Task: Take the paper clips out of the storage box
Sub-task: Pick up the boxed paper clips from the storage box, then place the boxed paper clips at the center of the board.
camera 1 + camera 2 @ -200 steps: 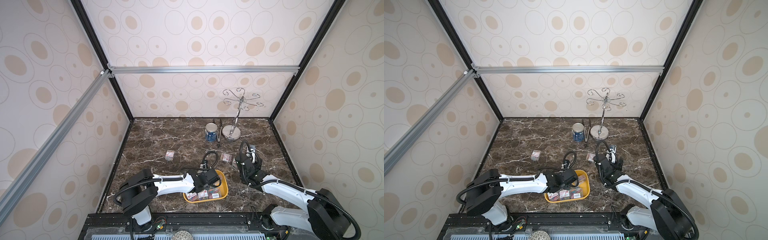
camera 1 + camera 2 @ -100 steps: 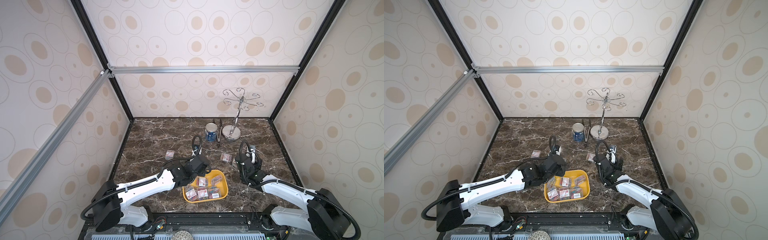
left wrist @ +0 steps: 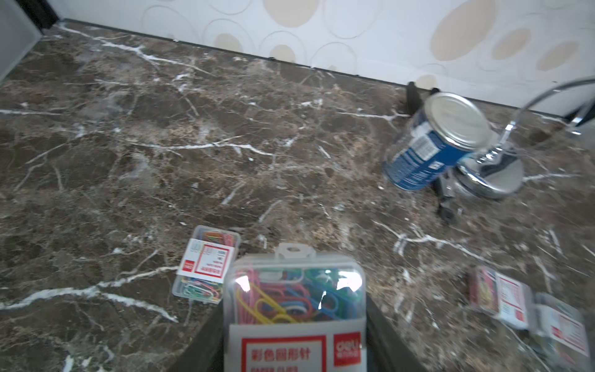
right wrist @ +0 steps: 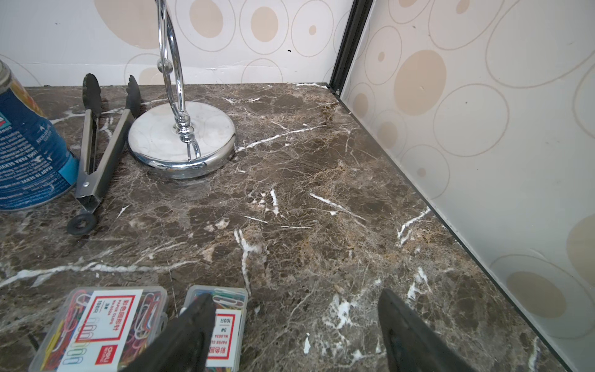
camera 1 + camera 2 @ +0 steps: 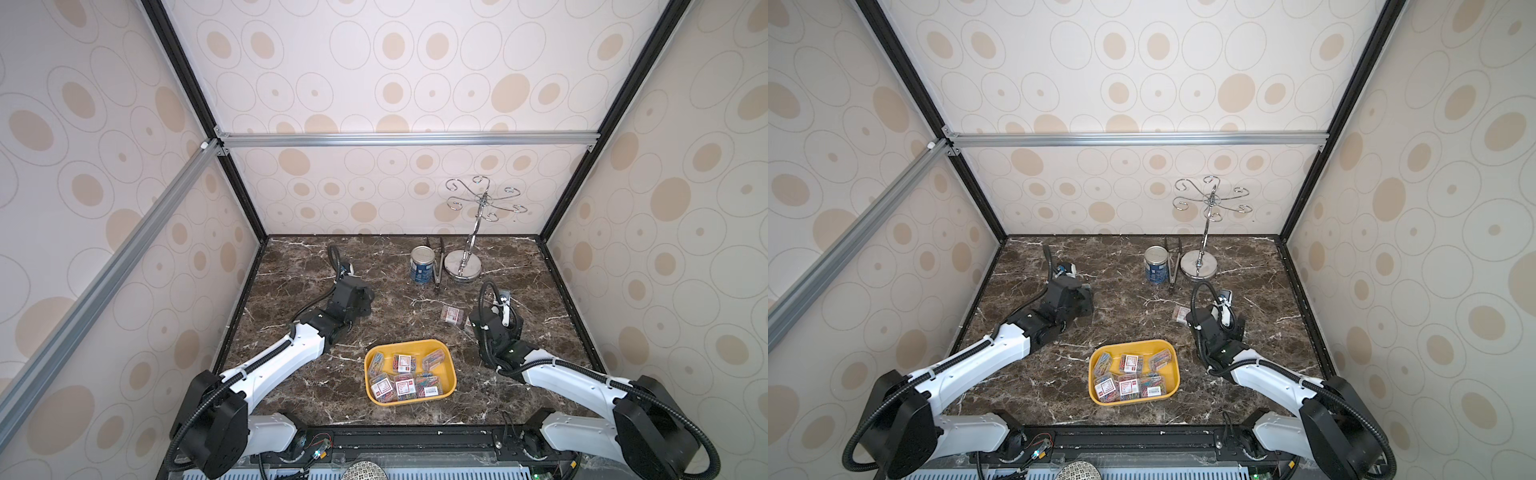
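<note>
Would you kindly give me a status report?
Left gripper shut on a clear plastic clip case, above the marble table. Right gripper open, empty. Yellow plastic tray holds several cases. Nothing blocking.

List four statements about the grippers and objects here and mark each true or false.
1. The left gripper holds a clear case of paper clips. True.
2. The storage box is empty. False: several cases lie in it.
3. The right gripper is shut on a case. False: its jaws stand open with nothing between them.
4. The blue can stands upright beside the tongs. True.
</note>
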Tool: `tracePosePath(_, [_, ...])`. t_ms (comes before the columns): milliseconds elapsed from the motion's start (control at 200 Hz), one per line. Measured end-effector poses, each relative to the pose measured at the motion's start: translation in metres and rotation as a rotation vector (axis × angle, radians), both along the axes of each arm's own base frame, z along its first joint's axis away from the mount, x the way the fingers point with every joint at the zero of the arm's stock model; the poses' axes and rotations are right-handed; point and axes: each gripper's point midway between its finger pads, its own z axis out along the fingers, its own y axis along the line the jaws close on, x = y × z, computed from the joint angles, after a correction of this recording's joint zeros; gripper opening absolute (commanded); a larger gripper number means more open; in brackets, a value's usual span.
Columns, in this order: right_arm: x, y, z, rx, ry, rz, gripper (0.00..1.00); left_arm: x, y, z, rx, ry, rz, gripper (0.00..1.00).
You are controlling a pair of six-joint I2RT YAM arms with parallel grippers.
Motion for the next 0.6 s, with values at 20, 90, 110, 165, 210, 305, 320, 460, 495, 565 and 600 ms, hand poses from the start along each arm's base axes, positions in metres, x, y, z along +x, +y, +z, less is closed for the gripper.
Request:
tracePosePath(20, [0.0,0.0,-0.001,-0.004,0.002,0.0,0.81,0.003,0.004,-0.003,0.005,0.005,0.011,0.47])
tracePosePath(90, [0.0,0.002,-0.003,-0.017,0.011,0.002,0.8,0.012,0.015,-0.014,0.019,0.021,0.038,0.47])
tracePosePath(110, [0.0,0.002,-0.003,-0.02,0.013,0.003,0.8,0.014,0.016,-0.017,0.022,0.026,0.041,0.47])
tracePosePath(165, [0.002,0.004,-0.004,-0.031,0.018,0.004,0.8,0.019,0.019,-0.025,0.027,0.038,0.048,0.47])
tracePosePath(210, [0.003,0.006,-0.004,-0.037,0.02,0.005,0.8,0.023,0.021,-0.032,0.031,0.05,0.051,0.47])
tracePosePath(305, [0.005,0.009,-0.003,-0.047,0.02,0.005,0.8,0.031,0.02,-0.05,0.045,0.089,0.047,0.47])
tracePosePath(320, [0.006,0.009,-0.002,-0.048,0.019,0.004,0.8,0.032,0.02,-0.053,0.048,0.097,0.046,0.47])
tracePosePath(460, [0.006,0.008,-0.001,-0.053,0.016,-0.001,0.8,0.05,0.02,-0.071,0.077,0.134,0.053,0.47])
tracePosePath(495, [0.006,0.008,-0.001,-0.053,0.015,-0.002,0.8,0.055,0.02,-0.073,0.084,0.137,0.058,0.47])
tracePosePath(565, [0.006,0.008,-0.001,-0.053,0.015,-0.002,0.8,0.064,0.02,-0.077,0.097,0.142,0.066,0.47])
tracePosePath(600, [0.006,0.008,-0.001,-0.053,0.015,-0.002,0.8,0.068,0.02,-0.079,0.101,0.144,0.068,0.47])
